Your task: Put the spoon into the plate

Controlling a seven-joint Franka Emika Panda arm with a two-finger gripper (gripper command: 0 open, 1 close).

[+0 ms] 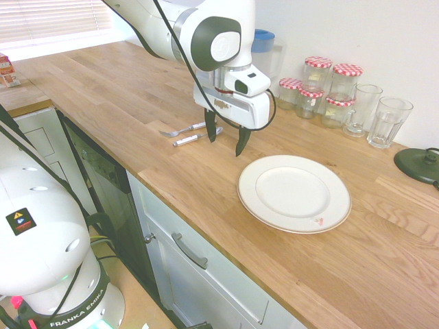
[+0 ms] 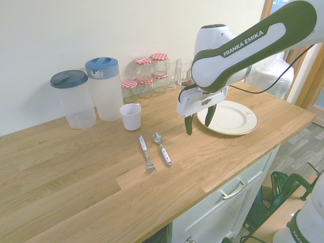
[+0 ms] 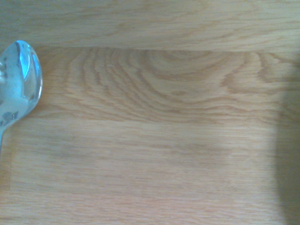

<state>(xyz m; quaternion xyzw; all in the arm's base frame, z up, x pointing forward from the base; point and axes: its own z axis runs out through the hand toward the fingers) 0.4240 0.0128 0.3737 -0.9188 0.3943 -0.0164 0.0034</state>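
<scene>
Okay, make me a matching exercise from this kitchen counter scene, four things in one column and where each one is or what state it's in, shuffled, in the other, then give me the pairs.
Things:
1. small shiny silver metal spoon
2. large round white ceramic plate
3. robot's two-finger gripper
4. small white cup

Places or states:
A. open, above bare wood, holding nothing
B. in front of the clear jug with the blue lid
C. lying flat beside the silver fork
D. empty, with a small reddish mark near its edge

Pairs: 1-C, 2-D, 3-A, 4-B
</scene>
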